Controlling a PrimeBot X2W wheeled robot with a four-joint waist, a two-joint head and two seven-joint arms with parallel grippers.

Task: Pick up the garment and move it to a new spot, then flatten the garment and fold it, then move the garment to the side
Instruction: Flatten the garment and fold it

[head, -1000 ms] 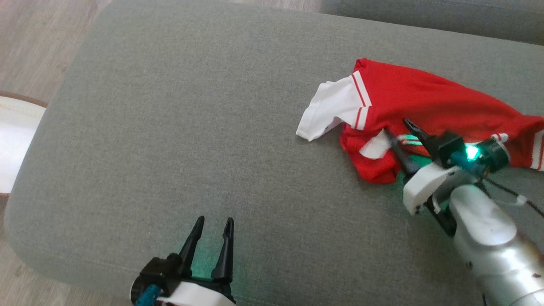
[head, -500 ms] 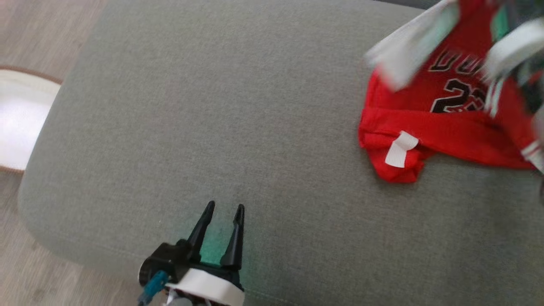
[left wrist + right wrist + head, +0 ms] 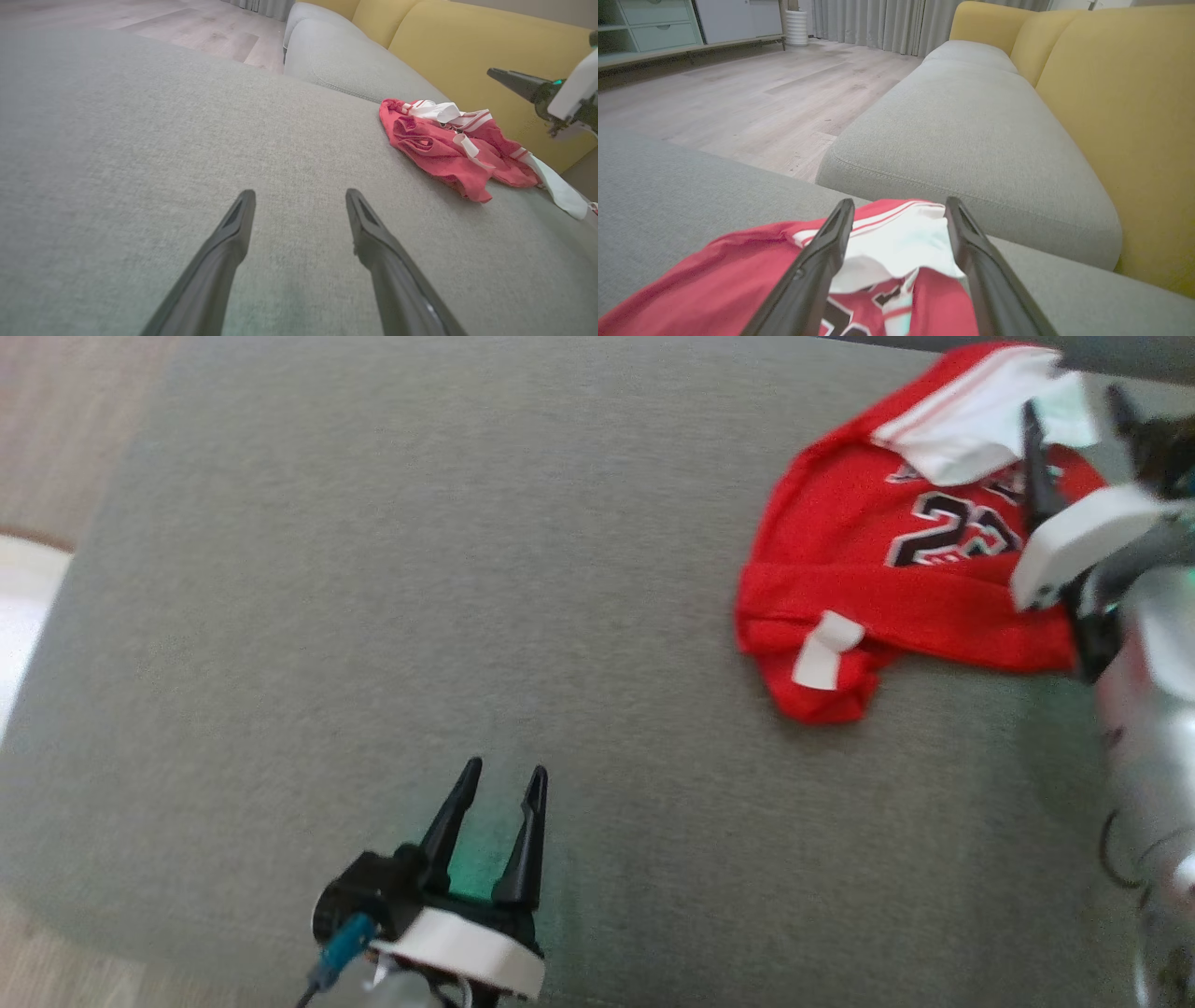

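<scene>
The garment [image 3: 896, 588] is a red jersey with white sleeves and black numbers. It lies crumpled at the far right of the grey sofa cushion [image 3: 373, 569]. My right gripper [image 3: 1074, 425] is open and hovers over the garment's white sleeve [image 3: 962, 420]. In the right wrist view its fingers [image 3: 899, 205] frame that sleeve [image 3: 896, 247] without closing on it. My left gripper [image 3: 504, 770] is open and empty near the cushion's front edge, well left of the garment [image 3: 439, 149]. The left wrist view shows its jaws [image 3: 300, 193] spread above bare cushion.
A second grey cushion [image 3: 971, 130] adjoins beyond the garment, with the yellow backrest [image 3: 1120, 116] behind it. Wood floor [image 3: 738, 102] lies past the cushion's edge. A white round object [image 3: 19, 607] sits on the floor at the left.
My right gripper grabbed the garment, swung it up and back, then let go. The garment now lies number side up. The head camera has shifted too.
</scene>
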